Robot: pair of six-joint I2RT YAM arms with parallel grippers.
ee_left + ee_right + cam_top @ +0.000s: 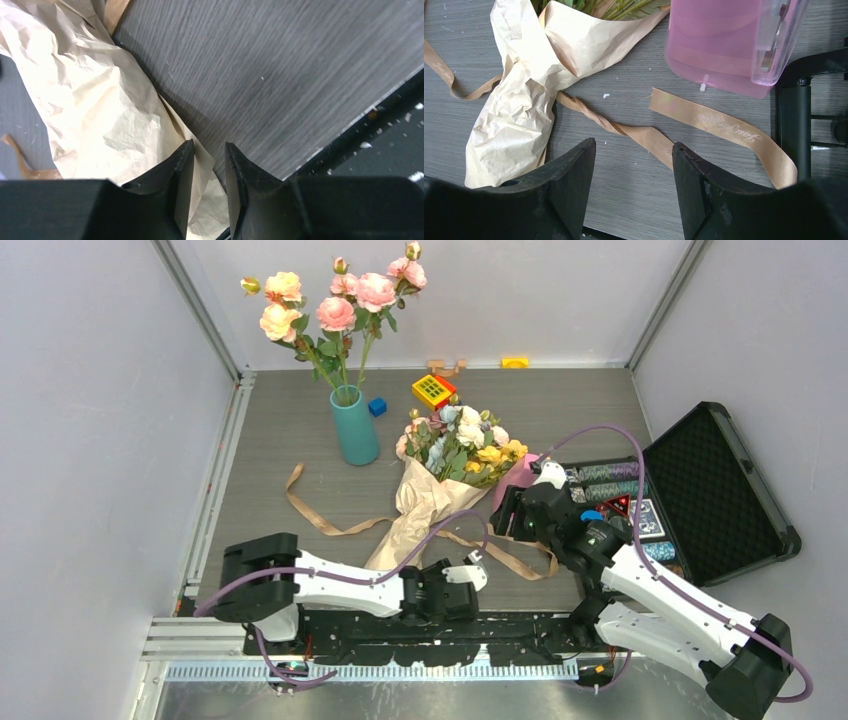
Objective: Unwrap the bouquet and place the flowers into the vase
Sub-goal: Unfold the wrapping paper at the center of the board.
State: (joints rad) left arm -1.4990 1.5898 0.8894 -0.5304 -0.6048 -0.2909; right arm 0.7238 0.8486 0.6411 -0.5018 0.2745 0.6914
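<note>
Far to the left, toward the back, the blue vase (354, 427) stands up straight on the grey table (270, 470). Tall pink and peach roses (335, 312) stick out of it. A small blue block (377, 407) sits just beside the vase, and a yellow toy (433, 390) lies a bit further right.

A tan ribbon (320, 515) curls loose on the table in front of the vase.

The left arm lies low along the near edge, and the left gripper (468, 578) reaches to the bottom end of the bouquet (440, 490). In the left wrist view its jaws are close together with only a thin gap. The corner of the crinkled paper (100, 115) runs into that gap. I cannot tell if the jaws are pinching it.

The bouquet lies flat in the middle of the table, its paper hanging loose around it. The small flowers (465, 445), yellow, white, blue and pink, point toward the back, near the vase but not in it.

The right gripper (515, 512) hangs just right of the bouquet. Its jaws are spread wide and hold nothing. Below them another part of the ribbon (724, 127) lies on the table, twisted at one end.

A pink box (714, 45) sits next to the flowers. Far right, a black case (720, 490) lies open.
</note>
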